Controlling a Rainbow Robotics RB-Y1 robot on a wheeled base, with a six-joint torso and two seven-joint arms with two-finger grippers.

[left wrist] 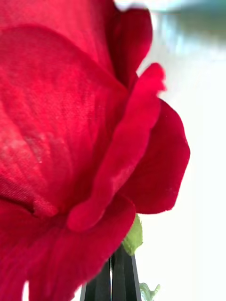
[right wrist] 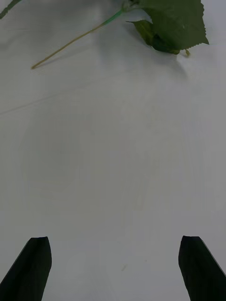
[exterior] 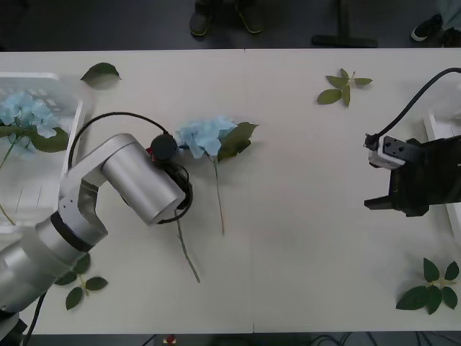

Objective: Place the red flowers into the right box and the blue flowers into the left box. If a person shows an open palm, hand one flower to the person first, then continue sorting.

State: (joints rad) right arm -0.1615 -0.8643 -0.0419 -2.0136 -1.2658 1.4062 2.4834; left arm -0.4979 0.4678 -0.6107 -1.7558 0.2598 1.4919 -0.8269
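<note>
— Table (exterior: 302,238), white: what is listed on it, taken from the loose blue flower (exterior: 205,135) at its middle?

— Left gripper (left wrist: 113,277): recorded just beside that bloom, toward the left box (exterior: 50,90), at the end of the silver arm bent over the table. Its black fingers (left wrist: 101,284) are seen pressed together on the base of a red rose (left wrist: 70,122); in the left wrist view the red petals are pressed close to the camera, and a scrap of green is noted under them. A thin stem (exterior: 186,252) is seen trailing out from under the arm toward the near edge.

— And the blue flower itself?

— Laid flat, apart from both boxes, with a large green leaf (exterior: 236,140) on the side facing the right box (exterior: 441,137) and its own stem (exterior: 218,194) pointing toward the near edge. A second blue cluster (exterior: 23,112) is logged inside the left box.

— Right gripper (right wrist: 113,268)?

— Held well apart from the blue flower, just beside the right box, whose white rim is partly seen. Its fingers (right wrist: 33,268) are spread wide with bare table between them.

— Remaining items?

— Leaf sprigs: one (exterior: 344,85) past the blue flower on the right-box side, one (exterior: 432,288) at the near right corner, one (exterior: 81,285) under the left arm, and a single leaf (exterior: 101,71) by the left box.
</note>
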